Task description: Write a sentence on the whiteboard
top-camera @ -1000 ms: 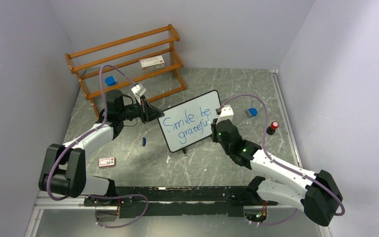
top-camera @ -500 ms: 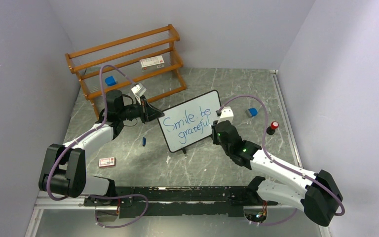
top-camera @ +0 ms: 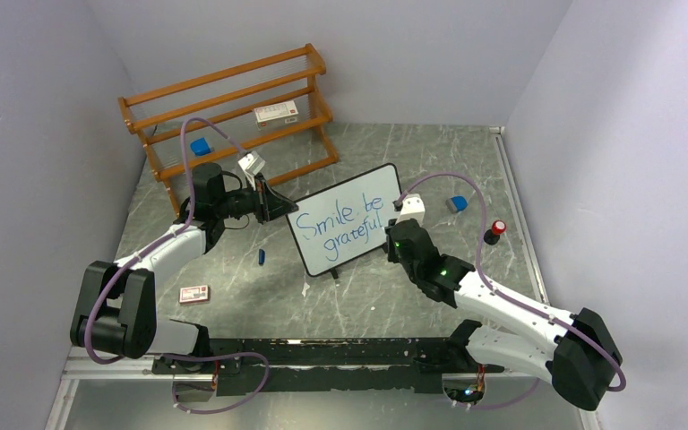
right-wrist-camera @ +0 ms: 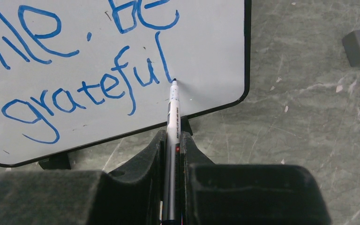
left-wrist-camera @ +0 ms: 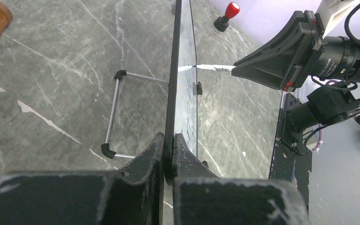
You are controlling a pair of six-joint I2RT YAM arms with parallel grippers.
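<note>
Left gripper (left-wrist-camera: 168,140) jaws clamped on whiteboard (top-camera: 345,228) edge, board upright on table (top-camera: 367,305). Right gripper (right-wrist-camera: 172,140) jaws clamped on marker (right-wrist-camera: 172,105), tip just past last "l" of sentence (right-wrist-camera: 75,89). Writing looks finished; next likely lift tip clear.

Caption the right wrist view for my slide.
Right gripper holding a marker, tip on the whiteboard beside the sentence ending in grateful.

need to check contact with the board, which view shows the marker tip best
Right wrist view: the marker, held in the right tool, shows its tip large against the whiteboard right of "grateful". The left wrist view shows the tip side-on, meeting the board face. In the top external view it is too small to see.
</note>
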